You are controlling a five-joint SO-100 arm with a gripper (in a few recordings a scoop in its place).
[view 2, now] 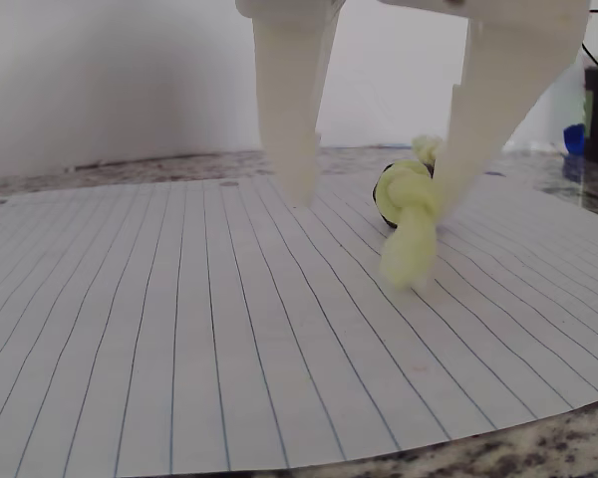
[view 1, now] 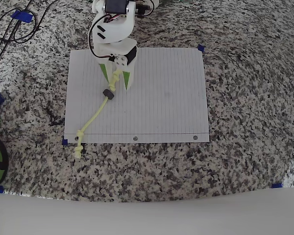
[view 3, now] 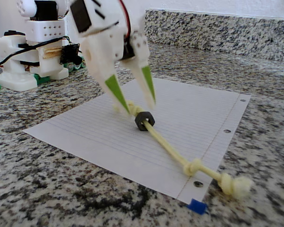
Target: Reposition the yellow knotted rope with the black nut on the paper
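In the fixed view, the yellow knotted rope (view 3: pixel 173 149) has its near knotted end off the paper (view 3: pixel 189 111) on the granite table (view 3: pixel 61 189), and runs back through the black nut (view 3: pixel 144 120). Beyond, the gripper (view 3: pixel 138 101) stands with jaws spread around the far knot, tips near the sheet.

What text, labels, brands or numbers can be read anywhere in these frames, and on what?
None can be read.
The paper carries only blank ruled lines and punched holes.
The gripper, the yellow knotted rope and the black nut bear no markings.
The blue tape corner markers are plain.
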